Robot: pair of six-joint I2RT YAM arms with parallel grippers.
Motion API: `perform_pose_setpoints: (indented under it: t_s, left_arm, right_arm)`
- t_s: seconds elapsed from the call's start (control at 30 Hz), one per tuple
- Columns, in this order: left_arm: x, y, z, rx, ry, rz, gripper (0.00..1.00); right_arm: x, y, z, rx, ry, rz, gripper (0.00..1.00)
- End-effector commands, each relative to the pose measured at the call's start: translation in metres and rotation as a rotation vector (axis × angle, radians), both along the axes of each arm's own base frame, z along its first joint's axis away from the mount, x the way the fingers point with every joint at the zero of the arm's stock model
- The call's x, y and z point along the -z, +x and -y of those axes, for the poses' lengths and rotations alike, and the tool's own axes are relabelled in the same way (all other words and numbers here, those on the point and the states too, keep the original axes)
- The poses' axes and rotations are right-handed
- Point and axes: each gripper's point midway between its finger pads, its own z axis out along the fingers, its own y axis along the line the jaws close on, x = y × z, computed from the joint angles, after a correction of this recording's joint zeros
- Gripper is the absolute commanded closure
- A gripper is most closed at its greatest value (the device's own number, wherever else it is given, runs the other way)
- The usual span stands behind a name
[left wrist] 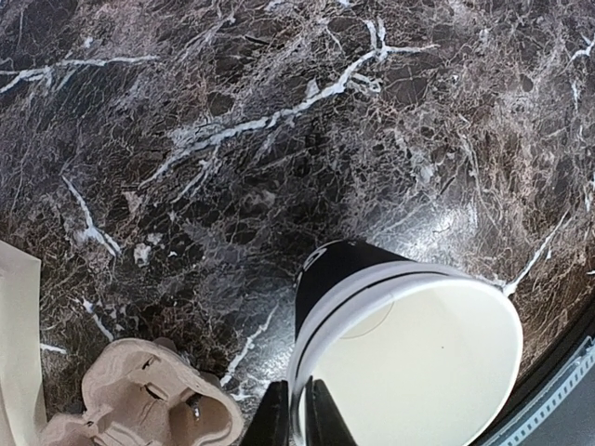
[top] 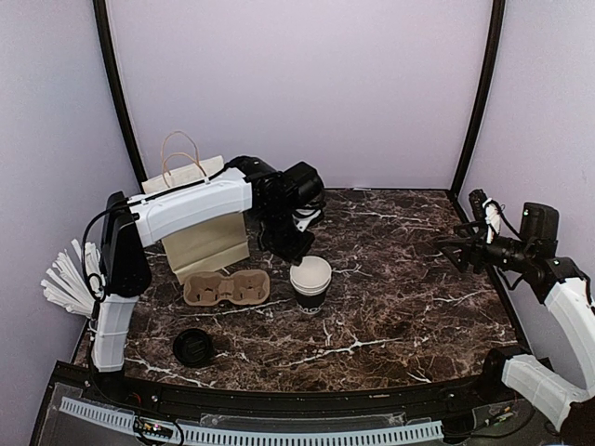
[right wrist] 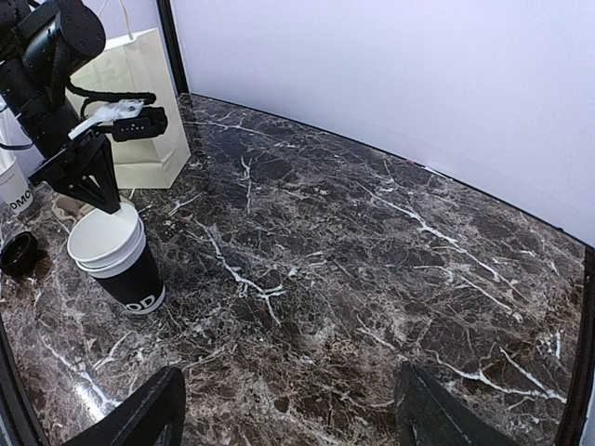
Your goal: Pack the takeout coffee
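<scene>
The takeout coffee, a black paper cup point(top: 310, 283) with a bare white rim and white print at its base, stands lidless on the marble near the middle. My left gripper point(top: 296, 246) reaches down over its far-left edge. In the left wrist view the two fingers point(left wrist: 279, 423) straddle the cup point(left wrist: 409, 353) rim, one inside and one outside. The right wrist view shows the same cup point(right wrist: 116, 265) under the left gripper point(right wrist: 88, 181). My right gripper point(right wrist: 293, 423) hovers open at the table's right side, holding nothing.
A pulp cup carrier point(top: 226, 288) lies just left of the cup, in front of a paper bag point(top: 200, 232) with handles. A loose flat black lid point(top: 193, 347) sits near the front left. White sticks point(top: 70, 279) fan out by the left arm's base.
</scene>
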Motion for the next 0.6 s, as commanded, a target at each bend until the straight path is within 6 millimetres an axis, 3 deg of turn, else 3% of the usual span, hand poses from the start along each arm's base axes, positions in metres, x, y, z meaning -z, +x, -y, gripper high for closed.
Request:
perform_pose_setpoints:
  t_s: [0.0,0.3,0.47,0.57]
  left_arm:
    - [-0.007,0.005,-0.007,0.001,0.030,0.024,0.88]
    - [-0.008,0.005,-0.007,0.011,0.036,0.021,1.00]
    - [-0.027,0.000,0.003,0.049,-0.037,0.019,1.00]
    - [-0.052,-0.003,0.018,0.118,-0.126,0.063,1.00]
  right_arm:
    - [-0.003,0.002,0.001,0.000,-0.011,0.036,0.21]
    - [-0.004,0.001,0.001,0.001,-0.011,0.040,0.21]
    - [-0.005,0.002,-0.007,-0.033,0.055,-0.011,0.22]
    - [-0.009,0.001,-0.023,-0.105,0.121,-0.081,0.22]
